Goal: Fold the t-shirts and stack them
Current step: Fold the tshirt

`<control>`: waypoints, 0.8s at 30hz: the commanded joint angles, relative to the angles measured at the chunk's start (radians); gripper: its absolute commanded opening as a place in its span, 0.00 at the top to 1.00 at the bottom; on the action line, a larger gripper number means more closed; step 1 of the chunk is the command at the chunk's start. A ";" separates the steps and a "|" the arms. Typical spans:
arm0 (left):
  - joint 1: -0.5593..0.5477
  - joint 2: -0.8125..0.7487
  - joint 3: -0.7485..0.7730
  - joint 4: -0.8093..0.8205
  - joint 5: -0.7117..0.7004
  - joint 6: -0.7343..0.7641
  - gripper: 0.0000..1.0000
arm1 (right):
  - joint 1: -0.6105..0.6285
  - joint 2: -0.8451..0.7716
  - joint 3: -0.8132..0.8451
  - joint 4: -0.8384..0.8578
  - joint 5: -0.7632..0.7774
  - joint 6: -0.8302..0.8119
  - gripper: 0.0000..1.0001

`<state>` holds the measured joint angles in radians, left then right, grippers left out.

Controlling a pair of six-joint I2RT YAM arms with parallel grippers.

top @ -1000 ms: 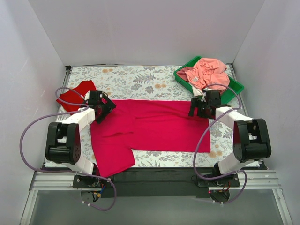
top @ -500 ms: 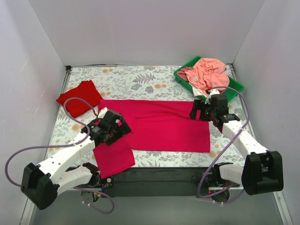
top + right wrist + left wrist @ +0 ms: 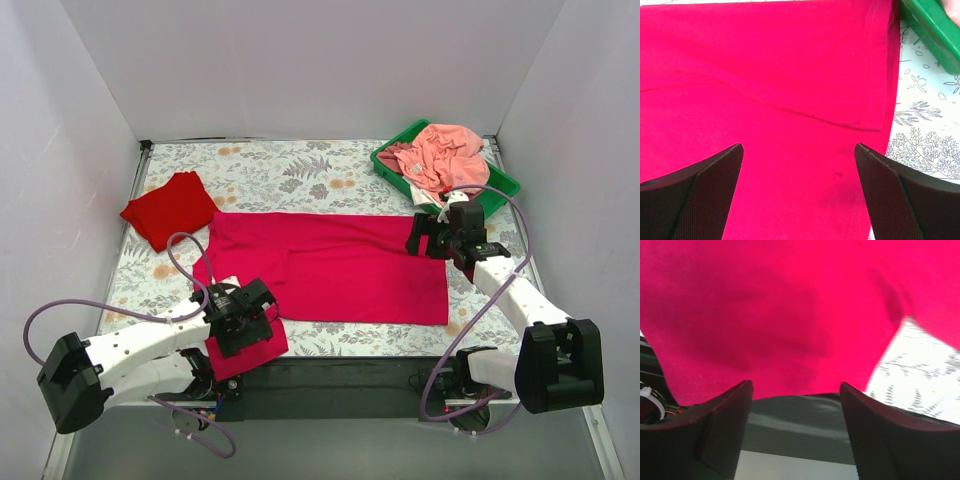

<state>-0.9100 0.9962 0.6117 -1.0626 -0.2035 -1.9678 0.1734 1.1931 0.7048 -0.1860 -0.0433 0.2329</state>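
Observation:
The large crimson-magenta t-shirt (image 3: 330,270) lies spread flat across the middle of the table, with one flap (image 3: 245,350) reaching the near edge on the left. The smaller scarlet-red t-shirt (image 3: 172,207) lies folded at the far left. My left gripper (image 3: 245,325) is low over that near-left flap, open and empty; in the left wrist view (image 3: 796,440) the crimson cloth (image 3: 780,310) fills the top and its hem lies just beyond the fingertips. My right gripper (image 3: 422,238) is over the shirt's far right corner, open and empty, with crimson cloth (image 3: 790,100) between its fingers (image 3: 800,200).
A green tray (image 3: 503,187) holding a crumpled salmon-pink cloth (image 3: 445,155) stands at the back right; its corner shows in the right wrist view (image 3: 932,25). The grey floral-print cloth (image 3: 300,165) covers the table. The dark front rail (image 3: 805,420) lies under the left gripper.
My left arm has swung from the shirt's far left corner down to the near-left flap by the table's front edge. The right gripper has stayed near the far right corner, open.

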 commanded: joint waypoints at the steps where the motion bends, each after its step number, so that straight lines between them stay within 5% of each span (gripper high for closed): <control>1: -0.013 0.004 -0.044 -0.011 0.019 -0.206 0.33 | 0.001 0.014 -0.005 -0.004 0.019 0.003 0.02; 14: -0.015 0.064 -0.145 0.095 0.047 -0.200 0.60 | 0.001 0.020 -0.008 -0.010 0.023 0.011 0.02; 24: -0.015 0.045 -0.158 0.107 0.026 -0.200 0.96 | 0.001 -0.173 -0.108 -0.104 0.105 0.121 0.02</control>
<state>-0.9199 1.0374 0.4927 -0.9859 -0.1337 -1.9926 0.1734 1.1110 0.6281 -0.2379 0.0067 0.2932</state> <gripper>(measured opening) 0.074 0.981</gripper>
